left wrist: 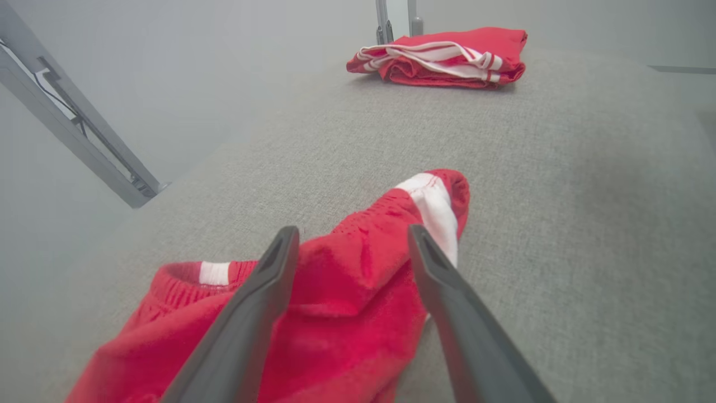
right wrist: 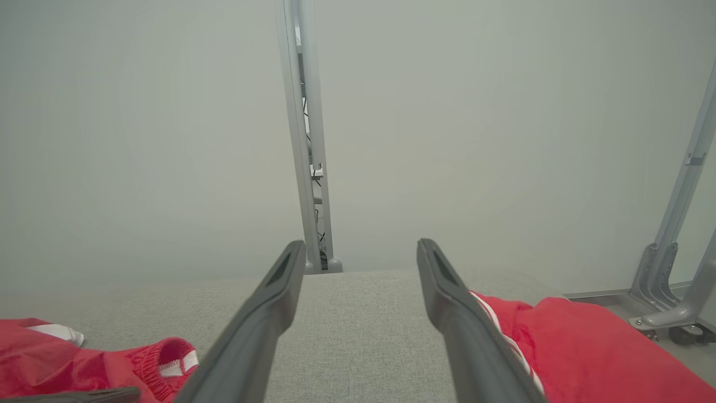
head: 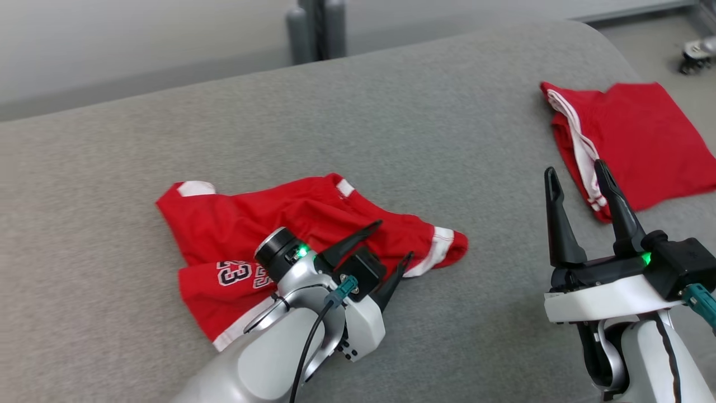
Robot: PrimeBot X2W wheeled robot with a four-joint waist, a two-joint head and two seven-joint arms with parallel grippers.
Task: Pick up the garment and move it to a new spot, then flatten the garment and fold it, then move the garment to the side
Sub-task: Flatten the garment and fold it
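The robot's left gripper (head: 395, 239) stands with its two dark fingers spread wide and gripping nothing, poised low over the right-hand part of a crumpled pair of red basketball shorts (head: 268, 218). Seen from its wrist camera, a ridge of the red cloth rises between the fingers, though whether the tips touch it cannot be made out. The shorts, trimmed in white and bearing the number 23, lie bunched on a grey fabric-covered surface (head: 391, 112), with one white-banded leg hem pointing out just beyond the gripper. To the right of the shorts, well apart from them, the right gripper (head: 575, 168) hangs above the surface, its fingers likewise parted and empty, pointing away from the robot. Farther right of the shorts, near the surface's far corner, a second red garment with white stripes (head: 637, 134) lies neatly folded. Behind the shorts, past the far edge of the surface, grey upright posts (head: 316, 28) stand against a pale wall. A small caster (head: 696, 56) sits on the floor far off to the right.
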